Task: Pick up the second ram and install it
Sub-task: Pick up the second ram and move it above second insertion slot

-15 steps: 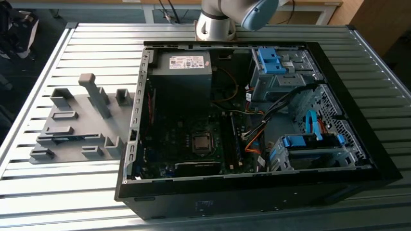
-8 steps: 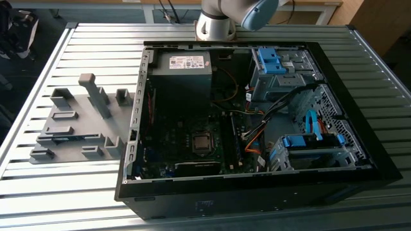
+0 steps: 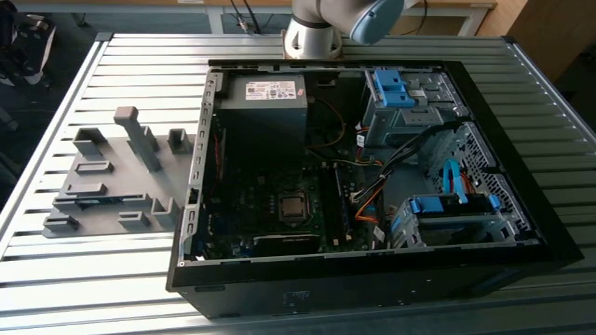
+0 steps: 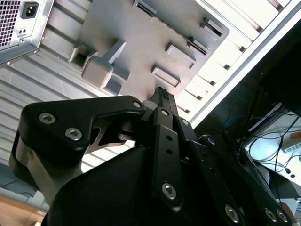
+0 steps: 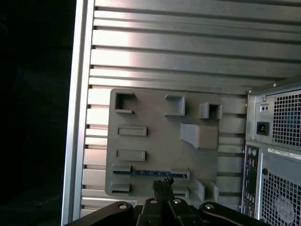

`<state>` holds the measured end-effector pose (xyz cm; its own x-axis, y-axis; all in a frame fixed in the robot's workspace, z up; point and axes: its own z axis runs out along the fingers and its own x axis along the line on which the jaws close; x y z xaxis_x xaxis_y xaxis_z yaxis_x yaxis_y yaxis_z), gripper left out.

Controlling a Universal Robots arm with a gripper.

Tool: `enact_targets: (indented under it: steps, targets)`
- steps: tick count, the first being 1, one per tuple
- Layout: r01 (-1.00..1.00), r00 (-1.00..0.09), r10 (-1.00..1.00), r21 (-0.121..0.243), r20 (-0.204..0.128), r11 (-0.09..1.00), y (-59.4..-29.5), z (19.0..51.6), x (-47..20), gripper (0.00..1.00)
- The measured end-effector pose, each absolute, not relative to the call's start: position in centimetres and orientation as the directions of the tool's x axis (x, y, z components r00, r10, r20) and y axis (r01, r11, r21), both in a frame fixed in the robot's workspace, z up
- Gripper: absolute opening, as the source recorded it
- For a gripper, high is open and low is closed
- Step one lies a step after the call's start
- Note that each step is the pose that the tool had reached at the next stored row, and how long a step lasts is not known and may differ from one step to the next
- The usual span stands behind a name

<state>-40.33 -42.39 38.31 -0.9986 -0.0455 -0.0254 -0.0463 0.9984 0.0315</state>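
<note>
End effector [image 5: 162, 181] is closed, fingertips together, nothing gripped; same in the second wrist view [image 4: 160, 92], where the two fingers converge to a single tip with no gap. The second ram [image 5: 150, 173] sits in the grey holder tray [image 5: 155, 117], lying flat on its long edge between two grey blocks, in the second row in from one short edge of the tray. In the exterior view the ram [image 3: 93, 202] shows as a thin blue-green strip in that row, and the tray [image 3: 112, 181] lies on the slatted aluminium surface [image 3: 139, 70] near the edge at the exterior view's left, just beside the open PC case [image 3: 373, 174]. In the first wrist view the end effector points down at the tray, tips showing near the ram's right-hand end but not touching it; how high above it I cannot tell. Case rear panel [image 5: 275, 155] borders the tray on one side. Arm base [image 3: 312, 31] stands at the surface's far edge, behind the case.
</note>
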Motion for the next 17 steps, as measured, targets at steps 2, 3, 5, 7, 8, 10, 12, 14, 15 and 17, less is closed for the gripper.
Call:
enact_targets:
  steps: [2, 3, 5, 7, 8, 10, 12, 14, 15, 17]
  targets:
    - [-0.053, -0.998, -0.052, 0.032, -0.025, 0.998, -42.39, 38.31, -40.35, 0.11]
    - [-0.056, -0.998, -0.055, 0.032, -0.025, 0.998, -42.4, 38.31, -40.35, 0.11]
    - [-0.063, -0.998, -0.062, 0.032, -0.025, 0.998, -42.4, 38.31, -40.37, 0.11]
    - [-0.069, -0.997, -0.068, 0.031, -0.025, 0.997, -42.41, 38.31, -40.39, 0.11]
    - [-0.073, -0.997, -0.072, 0.031, -0.025, 0.997, -42.41, 38.31, -40.39, 0.11]
    - [-0.079, -0.997, -0.078, 0.031, -0.025, 0.996, -42.41, 38.31, -40.41, 0.11]
    - [-0.085, -0.996, -0.085, 0.031, -0.025, 0.996, -42.41, 38.31, -40.42, 0.11]
    - [-0.092, -0.995, -0.092, 0.032, -0.025, 0.995, -42.41, 38.31, -40.44, 0.11]
    - [-0.096, -0.995, -0.095, 0.031, -0.025, 0.995, -42.41, 38.31, -40.44, 0.11]
    - [-0.102, -0.994, -0.102, 0.031, -0.025, 0.994, -42.42, 38.31, -40.46, 0.11]
